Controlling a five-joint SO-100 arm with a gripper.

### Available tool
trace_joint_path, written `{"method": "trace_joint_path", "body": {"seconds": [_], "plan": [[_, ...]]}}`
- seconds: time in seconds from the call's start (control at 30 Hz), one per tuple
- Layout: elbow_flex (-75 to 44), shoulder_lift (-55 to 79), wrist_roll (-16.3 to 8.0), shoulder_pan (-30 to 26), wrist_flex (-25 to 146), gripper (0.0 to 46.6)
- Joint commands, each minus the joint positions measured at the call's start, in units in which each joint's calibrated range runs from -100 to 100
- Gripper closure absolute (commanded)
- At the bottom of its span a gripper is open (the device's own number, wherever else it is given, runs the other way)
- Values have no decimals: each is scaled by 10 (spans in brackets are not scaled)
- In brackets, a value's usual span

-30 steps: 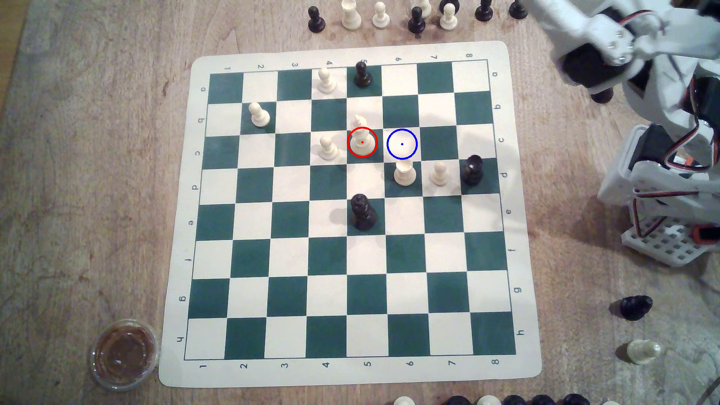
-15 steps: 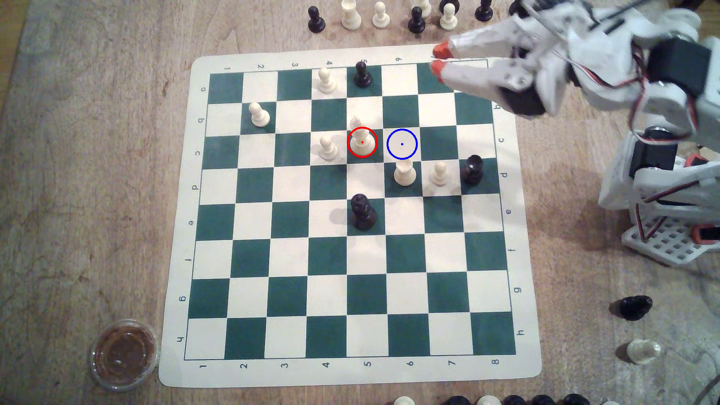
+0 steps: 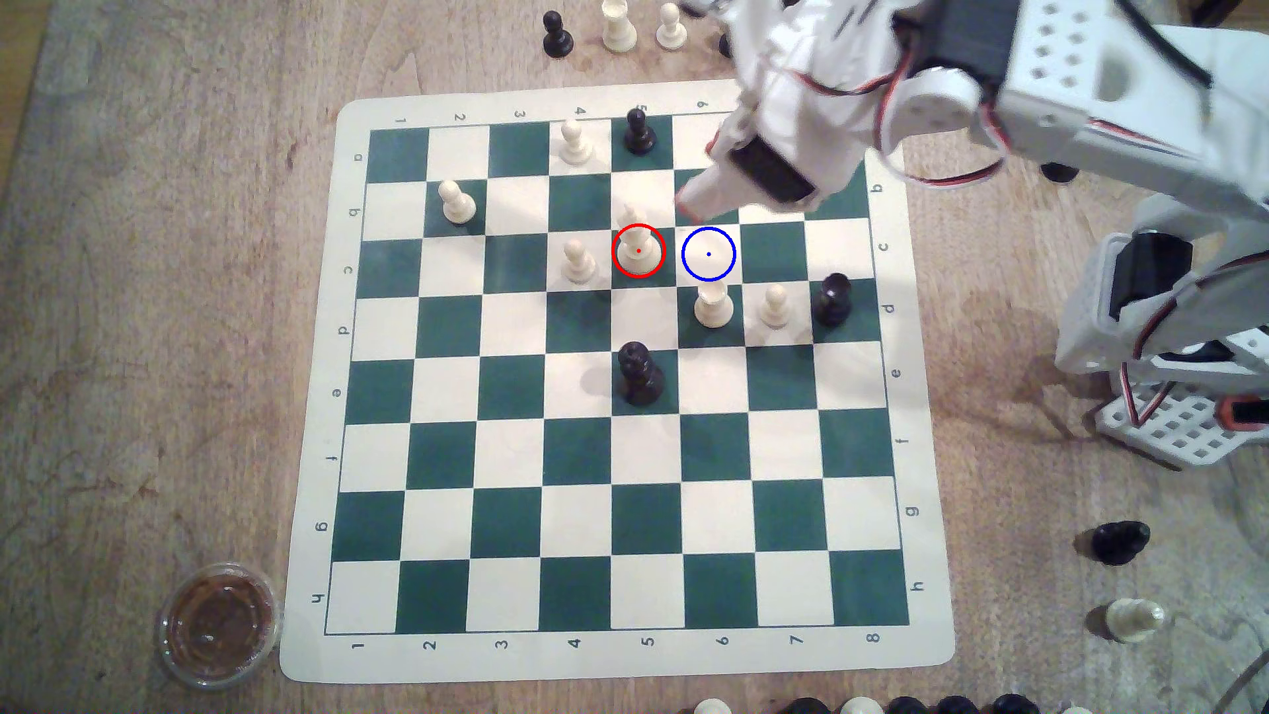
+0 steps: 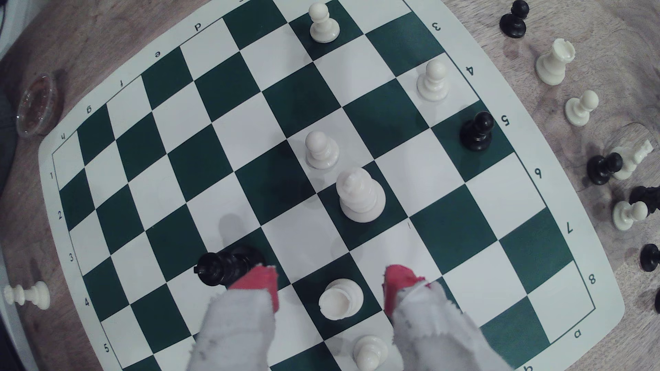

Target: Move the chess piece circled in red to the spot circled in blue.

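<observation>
Pincer (image 4: 330, 285) partly open above board; chess piece (image 3: 638, 240) untouched

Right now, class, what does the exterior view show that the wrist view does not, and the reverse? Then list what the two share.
Exterior view: a red ring around the piece, a blue ring on the spot, and the arm's base beside the board.
Wrist view: the gripper is open, its red fingertips apart, with a flat-topped cream piece seen between them.
Both: the piece upright on its green square, a pawn on the next square, and the cup off the board's corner.
</observation>
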Motion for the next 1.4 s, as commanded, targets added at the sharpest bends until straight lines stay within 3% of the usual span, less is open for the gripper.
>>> {"method": "trace_joint_path", "body": {"seconds": [0.0,0.2,0.43,0.77,1.37], "plan": [[-58,42,-1,8,-23,279],[-41,91,3,-3,-29,325],[-26,132,-8,-7,-86,303],[40,178,13,-2,-143,301],[63,178,13,-3,-227,291]]}}
